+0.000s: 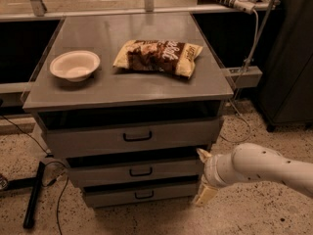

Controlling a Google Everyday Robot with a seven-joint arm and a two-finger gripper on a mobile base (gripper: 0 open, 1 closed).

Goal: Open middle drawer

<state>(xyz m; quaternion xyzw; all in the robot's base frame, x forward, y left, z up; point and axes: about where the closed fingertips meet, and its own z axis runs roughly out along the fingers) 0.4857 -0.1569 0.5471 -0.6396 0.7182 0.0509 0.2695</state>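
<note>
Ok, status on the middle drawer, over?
Gripper open, right of grey cabinet, beside grey metal middle drawer. Black bar handle ungrasped. Nothing blocking handle.

The desk (pixel 146 89) top is smooth matt grey metal with a dull sheen. The middle drawer (pixel 102 174) has the same matt grey front and a black bar handle (pixel 141 172). The bowl (pixel 74 65) looks pale and matt, the snack bag (pixel 157 57) glossy and crinkled. The claw (pixel 204 176), just beside that drawer's right end, has smooth cream plastic fingers (pixel 205 195), spread apart, on a smooth white arm (pixel 264 165). The floor (pixel 274 214) is speckled, stone-like
</note>
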